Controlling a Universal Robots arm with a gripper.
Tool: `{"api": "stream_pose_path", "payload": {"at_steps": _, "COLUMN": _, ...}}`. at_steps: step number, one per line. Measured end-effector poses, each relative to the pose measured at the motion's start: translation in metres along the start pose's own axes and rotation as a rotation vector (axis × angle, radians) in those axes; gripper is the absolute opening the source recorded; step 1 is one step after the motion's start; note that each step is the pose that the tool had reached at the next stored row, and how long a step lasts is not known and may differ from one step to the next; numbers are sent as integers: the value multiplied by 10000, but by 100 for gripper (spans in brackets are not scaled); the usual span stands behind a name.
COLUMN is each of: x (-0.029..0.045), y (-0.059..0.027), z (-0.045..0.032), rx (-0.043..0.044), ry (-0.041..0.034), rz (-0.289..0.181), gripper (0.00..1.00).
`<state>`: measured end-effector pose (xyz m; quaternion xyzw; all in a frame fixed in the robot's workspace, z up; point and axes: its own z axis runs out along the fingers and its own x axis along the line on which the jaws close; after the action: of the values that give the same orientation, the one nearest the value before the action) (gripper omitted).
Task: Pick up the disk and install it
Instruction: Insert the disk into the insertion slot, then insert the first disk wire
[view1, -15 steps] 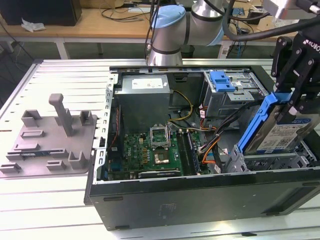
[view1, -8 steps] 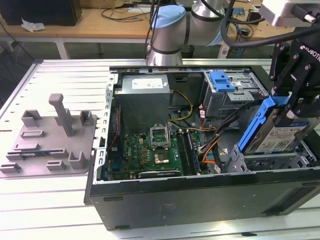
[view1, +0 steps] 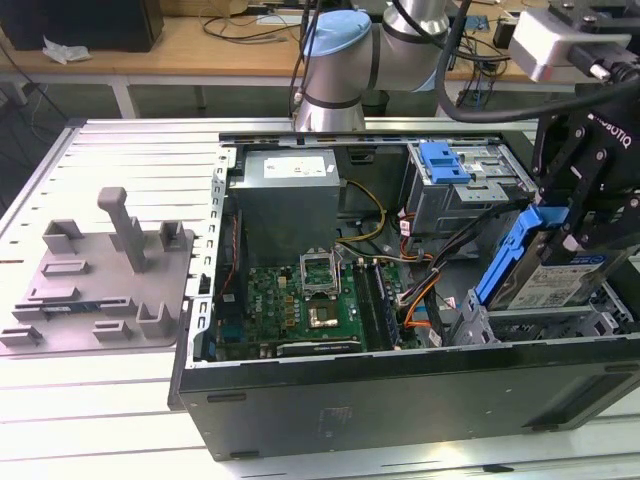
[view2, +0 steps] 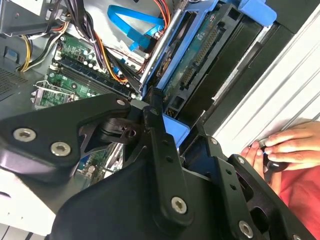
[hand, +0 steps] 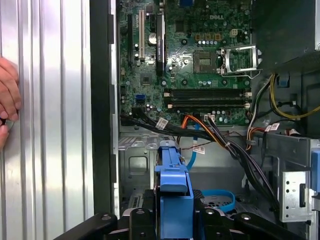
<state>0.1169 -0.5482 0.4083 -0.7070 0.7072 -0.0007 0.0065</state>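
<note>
Note the claw (view1: 582, 222) clamped on the blue frame of the disk (view1: 548, 283), held tilted with its low end at the grey drive cage (view1: 520, 325), in the near corner of the open case (view1: 400, 400) at the exterior view's right. Cannot tell whether touching yet. Square the frame with the cage before lowering; likely to bind if askew. Mind the orange and black cables (view1: 428, 292) just beside the cage, toward the motherboard (view1: 300, 295). Watch the hand (view2: 292, 145) on the tabletop (view1: 90, 420) beside the case. Press gently, never force.
</note>
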Motion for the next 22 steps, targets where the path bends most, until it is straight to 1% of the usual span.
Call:
{"api": "stream_pose_path", "payload": {"at_steps": 6, "x": 1, "y": 1, "z": 75, "rx": 0, "ry": 1, "rz": 0, "gripper": 36}}
{"api": "stream_pose_path", "payload": {"at_steps": 10, "x": 1, "y": 1, "z": 104, "rx": 0, "ry": -1, "rz": 0, "gripper": 36}}
{"api": "stream_pose_path", "payload": {"at_steps": 11, "x": 1, "y": 1, "z": 109, "rx": 0, "ry": 2, "rz": 0, "gripper": 38}}
{"api": "stream_pose_path", "payload": {"at_steps": 13, "x": 1, "y": 1, "z": 114, "rx": 0, "ry": 3, "rz": 0, "gripper": 50}}
{"api": "stream_pose_path", "payload": {"at_steps": 22, "x": 1, "y": 1, "z": 124, "rx": 0, "ry": 1, "rz": 0, "gripper": 50}}
